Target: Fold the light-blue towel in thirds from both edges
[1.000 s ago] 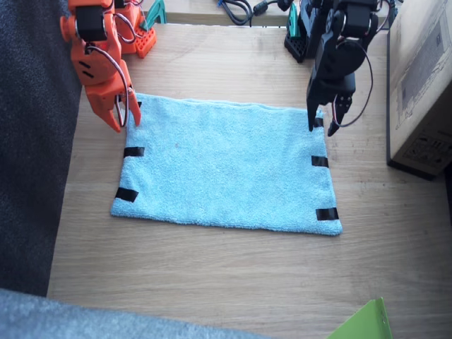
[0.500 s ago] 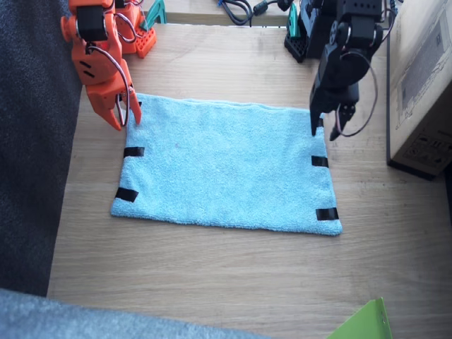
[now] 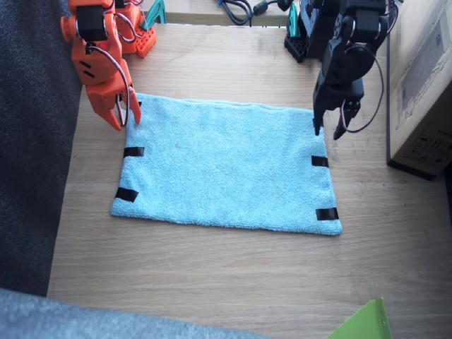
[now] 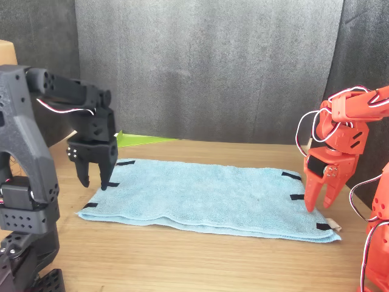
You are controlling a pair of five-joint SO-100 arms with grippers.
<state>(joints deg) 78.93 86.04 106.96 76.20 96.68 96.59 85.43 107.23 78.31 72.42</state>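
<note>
Above the flat light-blue towel (image 3: 226,166), left claw (image 3: 329,131) and right claw (image 3: 124,120) both parted, tips down, empty.

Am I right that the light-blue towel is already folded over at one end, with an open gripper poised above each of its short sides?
Not quite: the towel lies flat and unfolded, as the fixed view shows, with black tape strips visible along both short sides. The rest holds: the left gripper and the right gripper are both open, one poised at each short side near the far corners.
</note>
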